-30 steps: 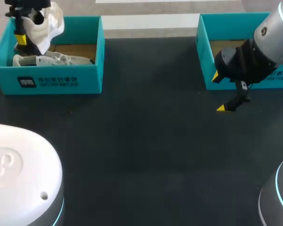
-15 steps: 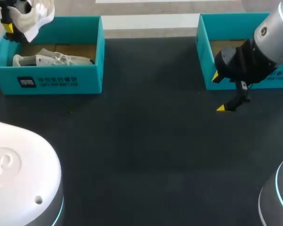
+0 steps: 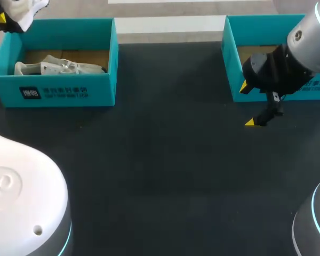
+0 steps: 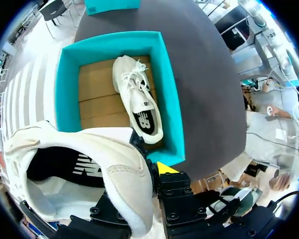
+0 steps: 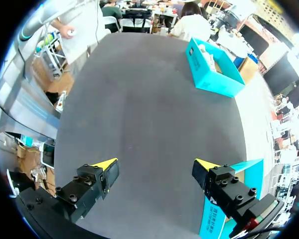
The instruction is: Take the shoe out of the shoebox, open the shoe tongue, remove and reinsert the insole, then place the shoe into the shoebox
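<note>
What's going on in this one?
The left arm's jaws are shut on a white shoe, holding it in the air above the teal shoebox at the table's far left. A second white shoe lies inside that box. The right arm hangs over the table beside another teal box, jaws open and empty. So one shoe is out of its box.

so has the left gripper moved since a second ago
Yes. The left gripper, shut on the white shoe, has gone from over the left shoebox's left end to past its far left corner.
</note>
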You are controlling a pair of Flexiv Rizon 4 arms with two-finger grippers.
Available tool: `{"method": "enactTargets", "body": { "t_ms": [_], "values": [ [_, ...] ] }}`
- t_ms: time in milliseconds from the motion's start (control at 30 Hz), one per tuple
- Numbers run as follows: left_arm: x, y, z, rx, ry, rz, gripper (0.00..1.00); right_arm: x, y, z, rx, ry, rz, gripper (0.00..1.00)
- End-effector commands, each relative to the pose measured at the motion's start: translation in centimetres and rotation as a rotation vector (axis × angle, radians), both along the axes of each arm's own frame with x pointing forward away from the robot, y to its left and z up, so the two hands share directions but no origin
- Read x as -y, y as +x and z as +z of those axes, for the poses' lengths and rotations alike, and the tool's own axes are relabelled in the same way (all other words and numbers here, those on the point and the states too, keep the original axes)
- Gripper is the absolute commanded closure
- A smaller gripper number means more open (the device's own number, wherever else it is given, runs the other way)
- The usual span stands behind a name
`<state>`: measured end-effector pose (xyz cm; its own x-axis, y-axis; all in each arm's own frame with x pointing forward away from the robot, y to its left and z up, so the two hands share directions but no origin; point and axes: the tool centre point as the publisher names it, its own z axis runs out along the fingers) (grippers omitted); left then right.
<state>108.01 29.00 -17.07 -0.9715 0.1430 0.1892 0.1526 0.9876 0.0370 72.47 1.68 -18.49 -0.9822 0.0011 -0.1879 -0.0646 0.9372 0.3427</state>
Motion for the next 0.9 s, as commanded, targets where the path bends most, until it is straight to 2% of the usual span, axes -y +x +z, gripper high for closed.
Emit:
{"method": "enactTargets", "body": {
  "t_ms": [33, 300, 400, 433, 500, 533, 567, 633, 800, 900],
  "values": [
    [-0.1, 0.9, 0.3, -0.021, 0.0, 0.0, 1.0, -0.1, 0.1, -0.1, -0.001, -0.002, 0.0, 0.0],
    [-0.1, 0.9, 0.3, -0.021, 0.0, 0.0, 1.0, -0.1, 0.1, -0.1, -0.001, -0.002, 0.0, 0.0],
    [0.6, 0.5, 0.5, -0.111, -0.027, -0.254, 1.0, -0.1, 0.1, -0.1, -0.001, -0.002, 0.0, 0.0],
    [0.5, 0.5, 0.6, -0.149, -0.02, -0.399, 1.0, -0.1, 0.1, -0.1, -0.001, -0.002, 0.0, 0.0],
    [0.0, 0.4, 0.8, -0.131, -0.009, -0.556, 1.0, -0.1, 0.1, -0.1, -0.001, -0.002, 0.0, 0.0],
    [-0.3, 0.4, 0.8, -0.133, 0.033, -0.685, 1.0, -0.1, 0.1, -0.1, -0.001, -0.002, 0.0, 0.0],
    [-0.7, 0.4, 0.9, -0.085, 0.023, -0.731, 1.0, -0.1, 0.1, -0.1, -0.001, -0.002, 0.0, 0.0],
    [-1.4, 0.8, 0.9, -0.116, 0.039, -0.915, 1.0, -0.1, 0.1, -0.1, -0.001, -0.002, 0.0, 0.0],
    [-2.4, 2.5, 0.6, -0.133, 0.134, -1.248, 1.0, -0.1, 0.1, -0.1, -0.001, -0.002, 0.0, 0.0],
    [-2.9, 2.9, 0.9, -0.092, 0.147, -1.395, 1.0, -0.1, 0.1, -0.1, -0.001, -0.002, 0.0, 0.0]
  ]
}}
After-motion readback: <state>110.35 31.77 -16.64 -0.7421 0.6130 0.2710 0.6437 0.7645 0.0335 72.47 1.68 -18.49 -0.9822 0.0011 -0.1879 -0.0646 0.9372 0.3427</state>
